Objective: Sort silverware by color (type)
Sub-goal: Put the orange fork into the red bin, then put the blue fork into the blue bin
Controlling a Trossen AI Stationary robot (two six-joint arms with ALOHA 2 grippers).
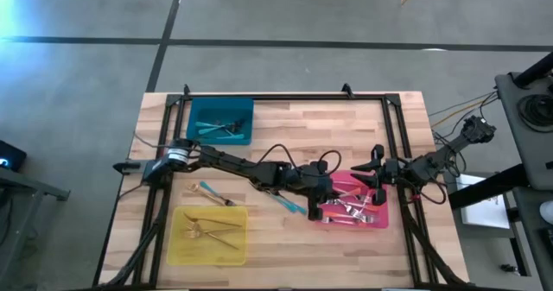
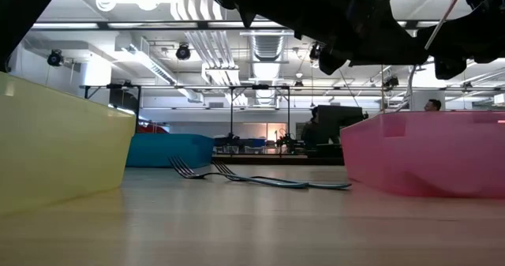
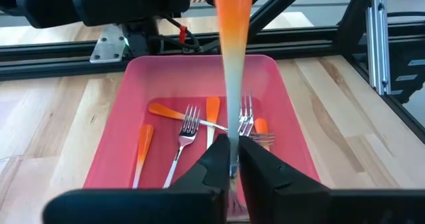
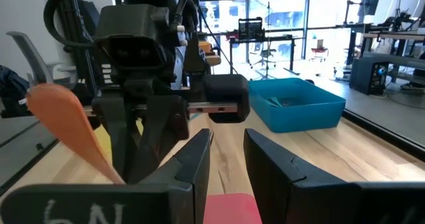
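two arms meet over the pink tray (image 1: 381, 223), and you're at the drop step: the left gripper (image 3: 230, 163) pinches a coral-handled fork (image 3: 234, 58) near its tines, fingers clamped tight on it, handle pointing up, right above the four or so coral forks (image 3: 188, 132) already lying in that tray. by my read the next move is simple: let the fingers part and the fork should fall in with its kind. keep it over the tray's middle, since the long handle sticks up and could tip out over the rim.

your left arm stretches across the table from the left edge, nearly flat, wrist angled down at the tray. the right gripper (image 4: 228, 159) waits just beyond, at the tray's right side, facing the left one, fingers apart and holding nothing.

farther off, three teal forks (image 1: 289, 203) lie on the bare wood between the trays, not yet sorted. beyond them sit the yellow tray (image 1: 178, 249) with gold forks and the teal tray (image 1: 245, 108) at the back.
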